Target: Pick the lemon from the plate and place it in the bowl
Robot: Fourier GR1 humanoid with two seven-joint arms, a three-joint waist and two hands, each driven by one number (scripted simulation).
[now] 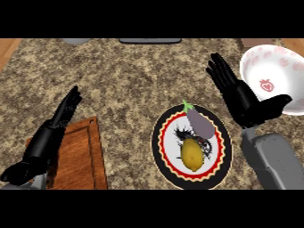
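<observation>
A yellow lemon (191,153) lies on a round plate (170,167) with a black rim and red scalloped ring, near the front of the counter. A purple eggplant (199,122) with a green stem lies on the same plate just behind the lemon. The white bowl (282,67) with red strawberry marks stands at the right, behind the plate. My right hand (243,100) is open, fingers straight, between the plate and the bowl, its thumb toward the bowl's rim. My left hand (52,129) is open at the left, over the wooden board, holding nothing.
A brown wooden cutting board (82,156) lies at the front left under my left forearm. The speckled granite counter (128,80) stretches behind. A grey object (149,41) and a grey rounded thing (75,41) sit at the far edge.
</observation>
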